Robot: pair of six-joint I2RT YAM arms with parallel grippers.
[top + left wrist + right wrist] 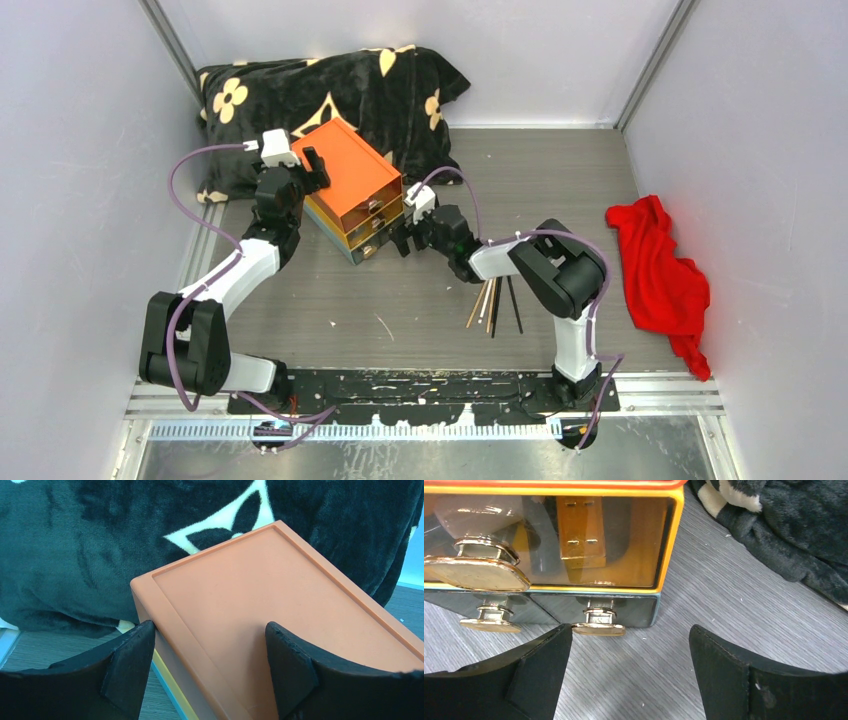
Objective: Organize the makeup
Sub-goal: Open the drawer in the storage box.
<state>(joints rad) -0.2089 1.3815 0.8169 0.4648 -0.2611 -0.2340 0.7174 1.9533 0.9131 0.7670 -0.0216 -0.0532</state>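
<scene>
**Left pincer clamped on the drawer box; right pincer wide at its drawer fronts.**

Brushes (pixel 492 305), tan and black, lie in a loose bundle on the table (pixel 560 180) toward the near edge, right of centre, beside the right arm and untouched. Beyond them the right pincer (pixel 629 645) stands wide with nothing between its fingers. It is low over the table and faces the front of the box (pixel 350 180), just short of the gold knobs (pixel 599 627). Through the clear front of the yellow-framed drawer (pixel 664 540), a gold case (pixel 581 532) and a pale rounded item (pixel 474 510) show inside. The box sits left of centre, skewed to the table edges. The left pincer (pixel 210 645) grips its far-left corner, one finger against the side wall and the other over the orange top. A red cloth (pixel 660 265) lies by the right edge. A black flowered blanket (pixel 330 90) lies along the far edge, just behind the box.
</scene>
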